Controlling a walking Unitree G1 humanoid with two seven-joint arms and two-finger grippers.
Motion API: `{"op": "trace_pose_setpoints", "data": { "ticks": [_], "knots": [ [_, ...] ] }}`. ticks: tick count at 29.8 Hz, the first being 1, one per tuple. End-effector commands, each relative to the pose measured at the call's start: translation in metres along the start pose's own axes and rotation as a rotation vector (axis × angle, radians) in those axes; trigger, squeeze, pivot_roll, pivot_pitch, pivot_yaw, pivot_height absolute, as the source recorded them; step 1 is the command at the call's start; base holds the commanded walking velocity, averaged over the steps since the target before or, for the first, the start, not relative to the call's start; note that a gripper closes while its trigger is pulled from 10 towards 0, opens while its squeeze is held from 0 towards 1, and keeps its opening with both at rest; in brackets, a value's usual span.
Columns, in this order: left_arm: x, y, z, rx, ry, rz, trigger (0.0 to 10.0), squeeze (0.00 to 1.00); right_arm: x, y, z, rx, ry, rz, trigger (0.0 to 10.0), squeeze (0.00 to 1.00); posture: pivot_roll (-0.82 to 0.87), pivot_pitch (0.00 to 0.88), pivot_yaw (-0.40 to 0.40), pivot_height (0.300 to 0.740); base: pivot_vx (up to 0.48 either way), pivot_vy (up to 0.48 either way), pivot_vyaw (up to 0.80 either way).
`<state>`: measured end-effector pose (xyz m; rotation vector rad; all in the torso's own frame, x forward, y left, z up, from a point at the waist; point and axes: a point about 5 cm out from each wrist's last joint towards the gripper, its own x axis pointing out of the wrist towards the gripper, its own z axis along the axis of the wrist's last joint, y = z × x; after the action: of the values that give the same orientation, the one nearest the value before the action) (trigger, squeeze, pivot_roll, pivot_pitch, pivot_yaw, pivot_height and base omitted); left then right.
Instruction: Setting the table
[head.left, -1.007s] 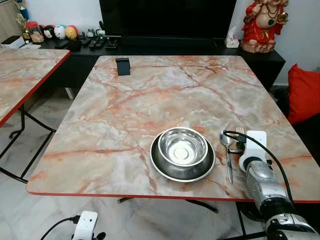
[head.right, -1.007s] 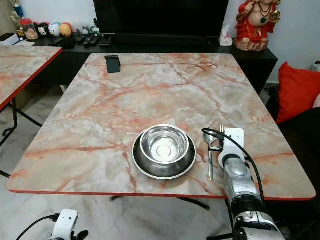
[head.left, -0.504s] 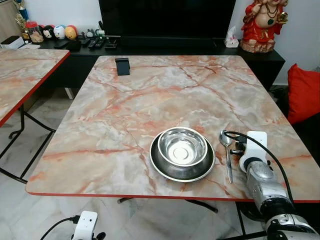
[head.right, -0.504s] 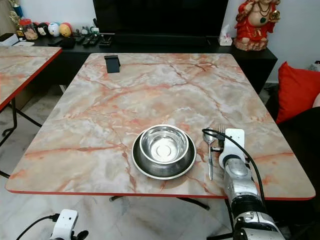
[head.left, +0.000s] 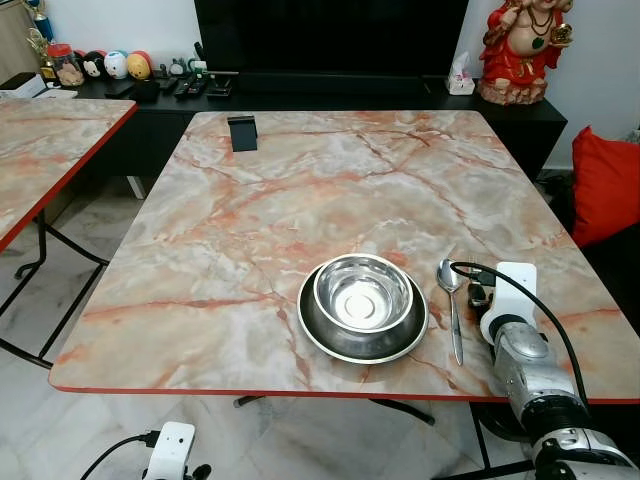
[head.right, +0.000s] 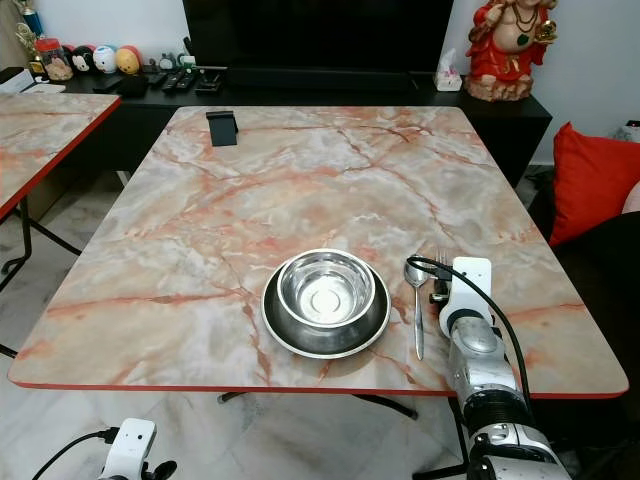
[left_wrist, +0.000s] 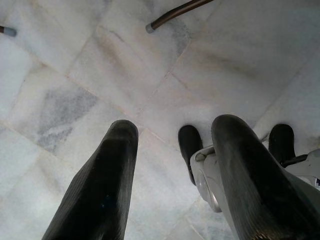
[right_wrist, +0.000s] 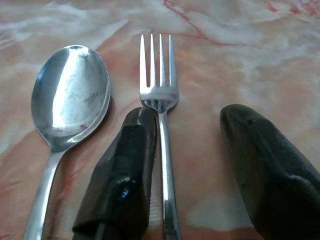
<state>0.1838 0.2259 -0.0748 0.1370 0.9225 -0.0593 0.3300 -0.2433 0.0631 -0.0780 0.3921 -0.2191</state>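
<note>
Moved since earlier: right arm shifted a touch to the right; steel spoon and fork lie where they did; whole head view shifted slightly, so camera moved too.
Right pincer (right_wrist: 187, 175): open, low over the fork, one black finger (right_wrist: 122, 170) touching handle's side, other well apart; gripping nothing.
Left pincer (left_wrist: 175, 185): open, empty, hangs idle over white marble floor (left_wrist: 65, 100), below the surface.
Fork (right_wrist: 160, 110): slim four-tined stainless steel fork, flat on the peach-veined marble surface (head.left: 330, 190), just beside the spoon, at 3 o'clock of the bowl.
Spoon (head.left: 453, 305): polished steel spoon, bowl end up toward 12 o'clock, between fork and dishes.
Dishes: round steel bowl (head.left: 363, 292) nested in round steel plate (head.left: 318, 335), near front edge, centre-right.
Handling (judged): fork light, stiff, not fragile, but smooth metal on smooth stone, so slippery; lies too flat to get under easily. Best hold prob. across mid-handle, pinching the narrow sides; tines too thin, likely to twist out.
Task progress (judged): place setting looks nearly done; fork may only need straightening or release.
Far items: small black stand (head.left: 242, 133) at 11 o'clock; red statue (head.left: 520, 50) on dark sideboard at 1 o'clock.
Hidden/unclear: fork mostly behind white wrist housing (head.left: 512, 290) in head views; fork's handle end cut off in wrist view; can't tell if fork fully rests down.
</note>
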Motion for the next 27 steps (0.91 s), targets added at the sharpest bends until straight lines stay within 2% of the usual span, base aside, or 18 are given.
{"op": "trace_pose_setpoints", "data": {
  "ticks": [1,3,4,5,6,7,8,9,10,11,27],
  "knots": [
    [-0.001,0.003,-0.002,0.009,0.014,0.003,10.0,0.00,-0.001,0.004,-0.003,0.002,0.014,0.015,10.0,0.67,0.00,0.000,0.008,0.740,0.000,0.000,0.00],
    [-0.001,0.003,-0.002,0.009,0.014,0.003,10.0,0.00,-0.001,0.004,-0.003,0.002,0.012,0.015,10.0,0.65,0.00,0.000,0.008,0.740,0.000,0.000,0.00],
    [-0.001,0.003,-0.002,0.009,0.014,0.003,10.0,0.00,-0.001,0.005,-0.003,0.002,0.011,0.015,10.0,0.57,0.00,0.000,0.008,0.740,0.000,0.000,0.00],
    [-0.001,0.003,-0.002,0.009,0.014,0.003,10.0,0.00,-0.001,0.005,-0.003,0.002,0.011,0.015,10.0,0.57,0.00,0.000,0.008,0.740,0.000,0.000,0.00],
    [-0.001,0.003,-0.002,0.009,0.014,0.002,10.0,0.00,-0.001,0.005,-0.003,0.001,0.010,0.016,10.0,0.49,0.00,0.000,0.008,0.740,0.000,0.000,0.00],
    [-0.001,0.003,-0.002,0.010,0.014,0.002,10.0,0.00,-0.001,0.005,-0.003,0.001,0.010,0.017,10.0,0.22,0.00,0.000,0.008,0.740,0.000,0.000,0.00],
    [-0.001,0.003,-0.002,0.010,0.014,0.002,10.0,0.00,-0.001,0.005,-0.003,0.001,0.009,0.018,10.0,0.15,0.00,0.000,0.008,0.740,0.000,0.000,0.00],
    [-0.001,0.003,-0.002,0.010,0.015,0.002,10.0,0.00,-0.001,0.006,-0.003,0.001,0.009,0.018,10.0,0.15,0.00,0.000,0.008,0.740,0.000,0.000,0.00],
    [-0.001,0.003,-0.002,0.011,0.015,0.002,10.0,0.00,-0.001,0.006,-0.003,0.001,0.009,0.019,10.0,0.10,0.00,0.000,0.008,0.740,0.000,0.000,0.00],
    [-0.001,0.003,-0.002,0.011,0.015,0.002,10.0,0.00,-0.001,0.006,-0.003,0.001,0.009,0.020,10.0,0.00,0.00,0.000,0.008,0.740,0.000,0.000,0.00],
    [-0.001,0.003,-0.002,0.012,0.014,-0.001,10.0,0.00,-0.001,0.008,0.015,-0.004,-0.060,0.014,10.0,0.00,0.00,0.000,0.007,0.740,0.000,0.000,0.00]
  ]
}}
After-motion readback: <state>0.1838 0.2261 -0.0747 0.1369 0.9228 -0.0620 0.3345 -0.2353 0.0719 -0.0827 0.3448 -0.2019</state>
